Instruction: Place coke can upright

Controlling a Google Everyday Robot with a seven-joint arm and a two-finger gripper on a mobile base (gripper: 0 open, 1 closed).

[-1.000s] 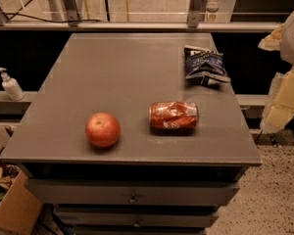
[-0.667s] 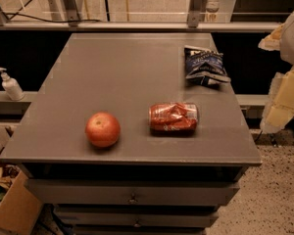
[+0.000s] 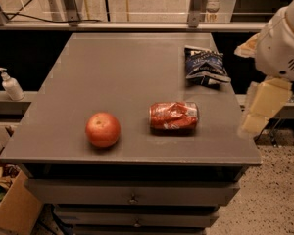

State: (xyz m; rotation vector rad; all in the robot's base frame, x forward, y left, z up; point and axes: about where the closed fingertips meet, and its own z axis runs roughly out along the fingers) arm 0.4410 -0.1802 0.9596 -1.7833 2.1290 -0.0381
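Note:
The coke can [image 3: 174, 116] lies on its side on the grey table [image 3: 112, 72], right of centre near the front, with its silver top pointing right. It is red with white lettering and has dented sides. My gripper [image 3: 258, 110] hangs at the right, beside the table's right edge, to the right of the can and apart from it. It holds nothing.
A round red-orange fruit [image 3: 103, 129] sits left of the can near the front edge. A dark blue snack bag [image 3: 204, 65] lies at the back right. A white pump bottle [image 3: 11, 84] stands on a ledge to the left. Drawers [image 3: 132, 192] are below the tabletop.
My gripper has moved a little to the left, closer to the table's right edge. The can, the fruit and the bag have not moved.

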